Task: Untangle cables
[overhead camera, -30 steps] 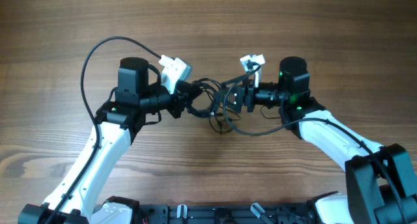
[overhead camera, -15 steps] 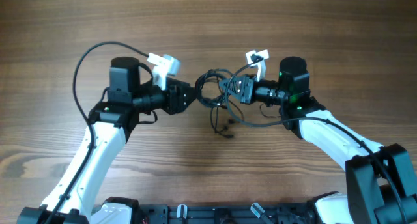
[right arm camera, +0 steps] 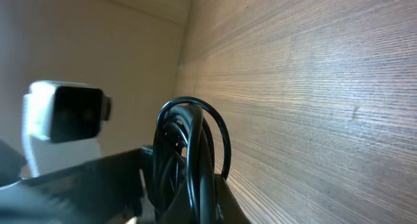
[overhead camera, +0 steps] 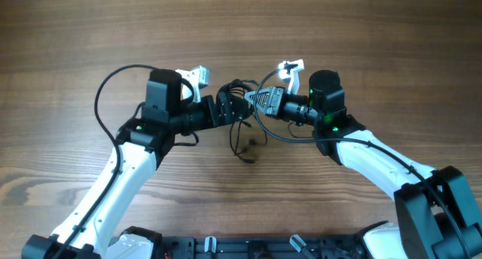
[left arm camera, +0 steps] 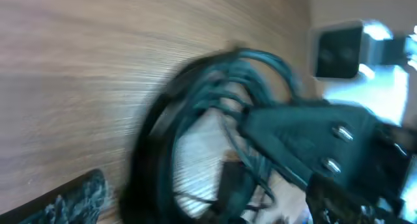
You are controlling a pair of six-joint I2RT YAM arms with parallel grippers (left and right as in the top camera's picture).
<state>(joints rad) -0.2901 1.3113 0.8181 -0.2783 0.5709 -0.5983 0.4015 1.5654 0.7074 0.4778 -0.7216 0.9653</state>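
The cables (overhead camera: 238,89) are a tangle of thin black cords held above the table between both grippers, with loose loops (overhead camera: 242,144) drooping toward the wood. My right gripper (overhead camera: 256,102) is shut on the cables. In the right wrist view, the coiled cables (right arm camera: 189,142) are pinched between the fingertips of my right gripper (right arm camera: 210,201). My left gripper (overhead camera: 232,110) is open, its jaws spread around the left side of the tangle. The left wrist view is blurred. It shows the cables (left arm camera: 195,100) in the gap, one finger (left arm camera: 78,198) at lower left, and the right gripper (left arm camera: 306,136) opposite.
The wooden table (overhead camera: 392,41) stretches all round the two arms. Thicker black arm wires (overhead camera: 282,137) loop beside the left arm (overhead camera: 102,101) and under the right gripper. The left wrist's white camera housing (right arm camera: 65,116) shows in the right wrist view.
My left gripper let go of the cables, opened wide and turned beside the tangle. My right gripper shut on the cables and shifted left and slightly up.
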